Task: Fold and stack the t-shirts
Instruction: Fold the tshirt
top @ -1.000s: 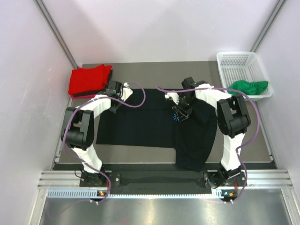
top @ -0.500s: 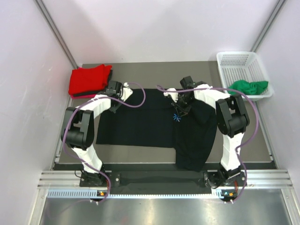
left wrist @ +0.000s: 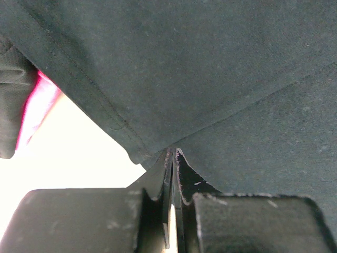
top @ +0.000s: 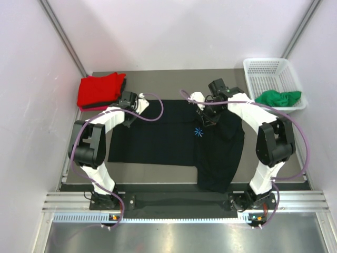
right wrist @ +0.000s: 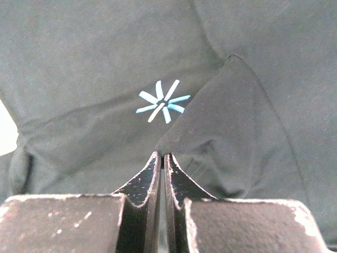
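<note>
A black t-shirt [top: 158,137] lies spread on the table, with a small blue star print [top: 198,132]. My left gripper [top: 127,121] is shut on its back left edge; in the left wrist view the gripper [left wrist: 172,150] pinches the hem of the black cloth [left wrist: 210,63]. My right gripper [top: 206,120] is shut on a raised fold of the same shirt near the print; in the right wrist view the gripper [right wrist: 162,154] pinches a peak of the cloth [right wrist: 95,63] just below the print [right wrist: 160,103]. A folded red t-shirt [top: 100,89] lies at the back left. A green t-shirt [top: 279,97] hangs in the basket. The pink one cannot be made out.
A white mesh basket [top: 266,66] stands at the back right corner. Walls close in on the left, back and right. Purple cables loop from both arms over the shirt. A red-pink cloth edge [left wrist: 37,108] shows at the left of the left wrist view.
My right gripper has moved up with the black cloth, and its arm has swung out to the right. The left arm has not moved.
</note>
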Tool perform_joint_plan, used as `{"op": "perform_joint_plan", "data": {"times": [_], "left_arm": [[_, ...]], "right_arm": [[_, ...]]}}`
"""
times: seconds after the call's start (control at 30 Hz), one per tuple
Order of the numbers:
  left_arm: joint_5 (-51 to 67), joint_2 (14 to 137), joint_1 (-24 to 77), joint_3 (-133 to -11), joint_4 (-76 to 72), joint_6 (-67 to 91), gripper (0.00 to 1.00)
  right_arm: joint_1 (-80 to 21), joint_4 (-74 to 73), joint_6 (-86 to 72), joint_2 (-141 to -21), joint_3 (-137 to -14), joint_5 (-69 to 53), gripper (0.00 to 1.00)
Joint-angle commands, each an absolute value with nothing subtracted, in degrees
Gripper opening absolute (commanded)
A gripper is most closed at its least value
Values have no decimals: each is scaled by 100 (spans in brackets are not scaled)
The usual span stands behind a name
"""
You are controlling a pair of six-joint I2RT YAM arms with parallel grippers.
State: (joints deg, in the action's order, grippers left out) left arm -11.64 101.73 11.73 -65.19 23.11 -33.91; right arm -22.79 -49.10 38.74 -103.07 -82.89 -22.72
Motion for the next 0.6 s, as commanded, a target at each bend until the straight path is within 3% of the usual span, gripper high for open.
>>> {"op": "perform_joint_plan", "data": {"times": [0.0, 0.37, 0.43, 0.47, 0.57], "left_arm": [[-1160, 9932, 1169, -6434, 2127, -3331, 3], [-1125, 9932, 1169, -6495, 2109, -3287, 3], [-1134, 9923, 1169, -6504, 2101, -3304, 3], [-1142, 9923, 1169, -6521, 2109, -3305, 3], [-1125, 9975, 1169, -6591, 2162, -3383, 4]], "right_arm": [[-2399, -5264, 3902, -9914, -8183, -2460, 0], [-2610, -6196, 4271, -10133, -8384, -2768, 0], [-2637, -6231, 4202, -10352, -8516, -2769, 11], [-2628, -6179, 4123, -10388, -8621, -2725, 28], [-2514, -5968, 3999, -10319, -8736, -2576, 33]]}}
